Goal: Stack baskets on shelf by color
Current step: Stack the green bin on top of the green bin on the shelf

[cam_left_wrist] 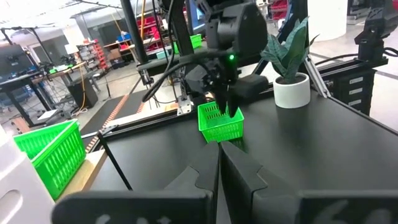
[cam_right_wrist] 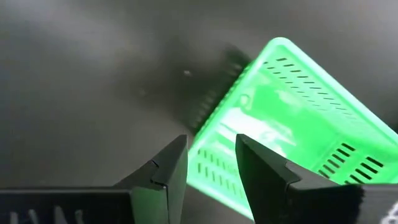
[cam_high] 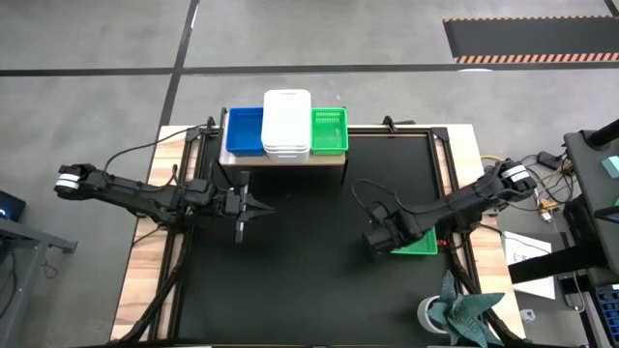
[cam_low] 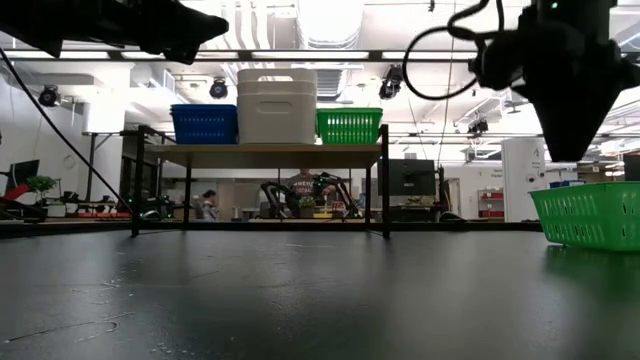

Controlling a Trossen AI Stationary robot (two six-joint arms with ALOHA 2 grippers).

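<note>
The shelf (cam_high: 329, 160) already carries blue, white and green baskets — one green basket (cam_high: 418, 244) remains on the table (cam_high: 309, 290), the open right gripper (cam_right_wrist: 211, 163) above its wall; the left gripper (cam_high: 253, 206) waits closed.

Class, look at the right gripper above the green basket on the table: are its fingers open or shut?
Open. In the right wrist view the right gripper shows a clear gap between its fingers, poised over the rim of the green basket, not yet gripping it.
</note>
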